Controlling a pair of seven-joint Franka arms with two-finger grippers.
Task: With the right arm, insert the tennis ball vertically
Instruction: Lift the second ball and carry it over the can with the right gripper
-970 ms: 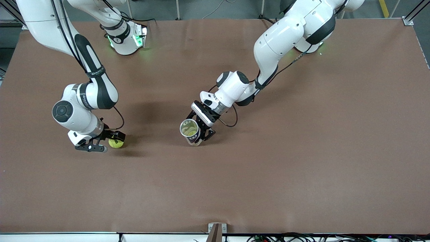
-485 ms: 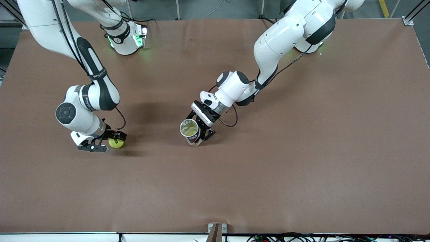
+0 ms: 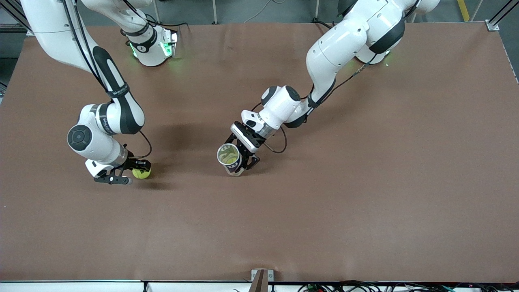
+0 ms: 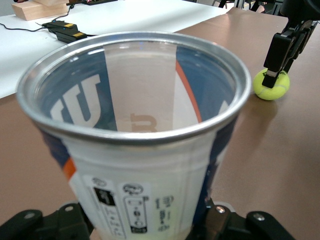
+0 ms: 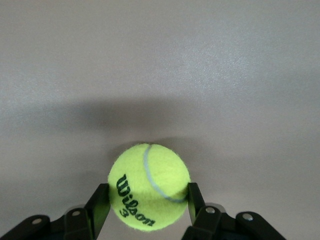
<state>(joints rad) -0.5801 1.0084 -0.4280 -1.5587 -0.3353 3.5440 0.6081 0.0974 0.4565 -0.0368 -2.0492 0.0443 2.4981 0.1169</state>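
A yellow-green Wilson tennis ball (image 3: 141,173) lies on the brown table toward the right arm's end. My right gripper (image 3: 135,172) is low at the table with a finger against each side of the ball (image 5: 149,185). My left gripper (image 3: 242,157) is shut on an open-topped ball can (image 3: 228,155) with a metal rim, blue and white print, held tilted near the table's middle. A yellow-green shape shows inside the can. In the left wrist view the can (image 4: 135,130) fills the frame, with the ball (image 4: 271,86) and right gripper (image 4: 281,50) farther off.
The brown table (image 3: 365,182) is bare apart from these things. The arm bases stand along the table's edge farthest from the front camera. A white surface with a black device (image 4: 65,31) lies past the table edge in the left wrist view.
My right arm has lowered slightly, with its gripper staying around the ball. The left arm and the can have not moved.
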